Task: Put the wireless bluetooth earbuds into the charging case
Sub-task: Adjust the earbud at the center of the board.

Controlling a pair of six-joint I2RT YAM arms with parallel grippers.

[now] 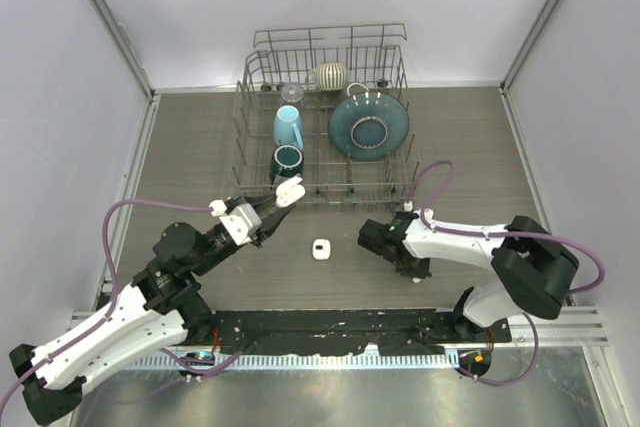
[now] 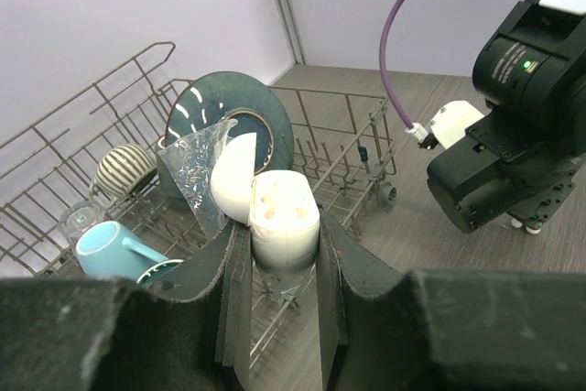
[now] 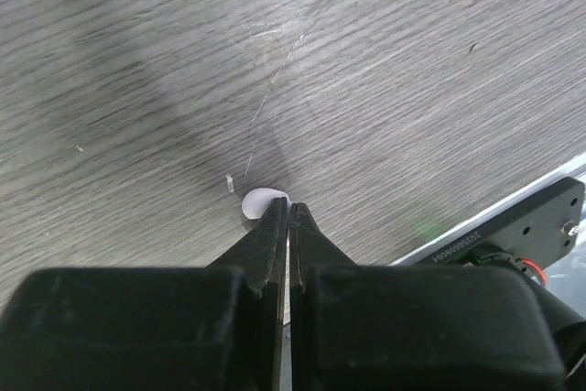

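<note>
My left gripper (image 1: pixel 272 205) is shut on a white charging case (image 2: pixel 284 222) and holds it above the table by the rack's front edge. The case's lid (image 2: pixel 233 176) is flipped open to the left, and the sockets in its top face show. My right gripper (image 1: pixel 366 237) hovers low over the table right of centre, jaws pressed together. In the right wrist view a tiny white earbud (image 3: pixel 258 203) lies on the table just beyond the tips of the right gripper (image 3: pixel 288 208). The fingers hide most of it.
A second white case (image 1: pixel 322 249) lies closed on the table between the arms. A wire dish rack (image 1: pixel 246 137) at the back holds a dark blue plate (image 1: pixel 368 127), a light blue mug (image 1: pixel 288 127), a dark green cup (image 1: pixel 286 160), a glass and a striped bowl.
</note>
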